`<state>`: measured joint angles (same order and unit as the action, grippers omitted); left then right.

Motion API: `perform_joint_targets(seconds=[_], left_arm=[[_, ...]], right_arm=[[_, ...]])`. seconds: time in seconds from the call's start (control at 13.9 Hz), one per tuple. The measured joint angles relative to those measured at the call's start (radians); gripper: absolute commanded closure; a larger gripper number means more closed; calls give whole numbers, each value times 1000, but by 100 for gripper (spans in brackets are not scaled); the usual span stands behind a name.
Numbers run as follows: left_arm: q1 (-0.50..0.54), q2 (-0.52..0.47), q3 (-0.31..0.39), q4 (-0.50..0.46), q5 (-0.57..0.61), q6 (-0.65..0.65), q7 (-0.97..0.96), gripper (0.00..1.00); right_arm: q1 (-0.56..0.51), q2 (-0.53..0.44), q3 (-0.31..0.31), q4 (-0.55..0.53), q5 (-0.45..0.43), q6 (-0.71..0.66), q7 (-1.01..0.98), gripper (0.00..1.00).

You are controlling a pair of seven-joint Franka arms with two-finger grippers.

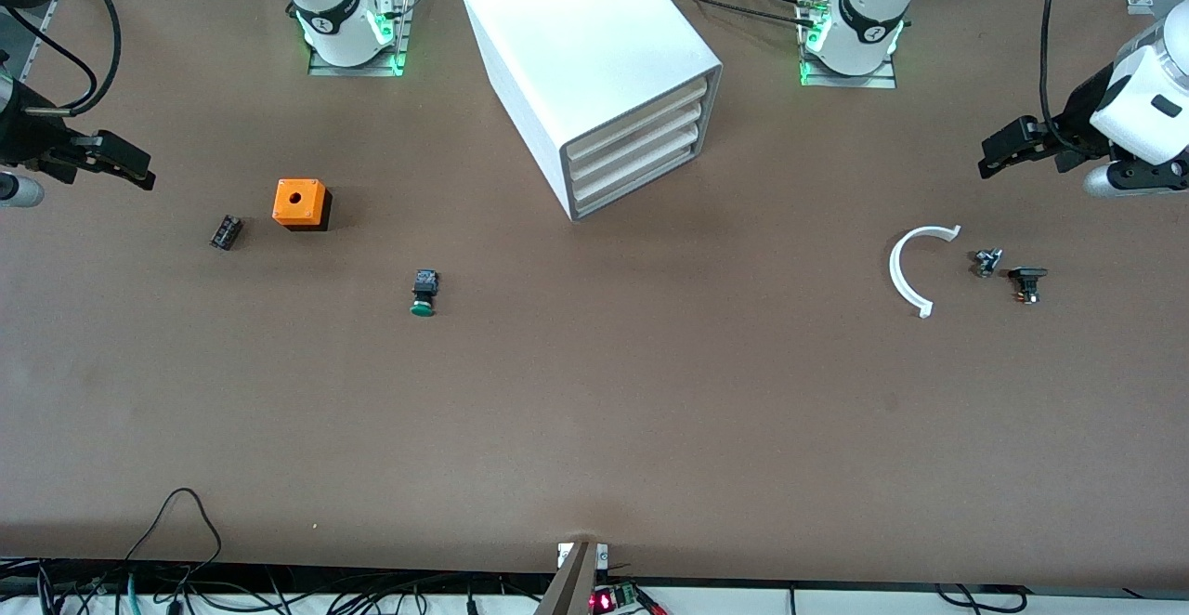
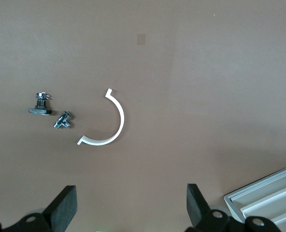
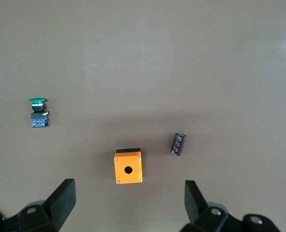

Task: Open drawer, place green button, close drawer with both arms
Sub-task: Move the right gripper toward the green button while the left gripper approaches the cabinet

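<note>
- Judging by its look, the button [image 1: 424, 293] is a light, hard little part: a round green cap on a black boxy body, lying on its side on the table [image 1: 594, 429], about midway between the edge where the robots stand and the camera's edge, toward the right arm's end.
- The cap is smooth and rounded and would likely slip, so the flat sides of the black body look like the better place to pinch.
- The drawer [image 1: 641, 178] is the lowest of three in the white cabinet [image 1: 557, 48] near the middle of the robots' edge. It is shut, and being thin plastic it should slide easily, though the cabinet might shift if pulled hard.
- The right gripper [image 1: 116, 162] hangs above the table's edge at the right arm's end, jaws spread wide and empty, over the orange cube [image 3: 128, 167] and a black ribbed block [image 3: 178, 144].
- The left gripper [image 1: 1008, 146] waits above the opposite end, also spread and empty, over a white curved strip [image 2: 107, 121] and two small dark parts [image 2: 51, 112].
</note>
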<state>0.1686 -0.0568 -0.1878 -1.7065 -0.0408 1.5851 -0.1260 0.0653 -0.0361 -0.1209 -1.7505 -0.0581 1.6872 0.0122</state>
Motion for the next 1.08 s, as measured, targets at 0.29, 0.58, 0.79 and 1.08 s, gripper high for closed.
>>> perform_joint_targets(seconds=[0.29, 0.58, 0.79, 1.08], left_arm=[[0, 2, 0, 6, 0, 0, 0, 0], [-1, 6, -1, 10, 0, -6, 0, 0], [-1, 20, -4, 12, 0, -9, 0, 0], [-6, 89, -17, 12, 0, -14, 0, 0]], right_arm=[[0, 0, 0, 0, 0, 0, 0, 0], [0, 0, 0, 0, 0, 0, 0, 0], [0, 0, 0, 0, 11, 1, 0, 0], [14, 21, 3, -1, 57, 14, -1, 0]])
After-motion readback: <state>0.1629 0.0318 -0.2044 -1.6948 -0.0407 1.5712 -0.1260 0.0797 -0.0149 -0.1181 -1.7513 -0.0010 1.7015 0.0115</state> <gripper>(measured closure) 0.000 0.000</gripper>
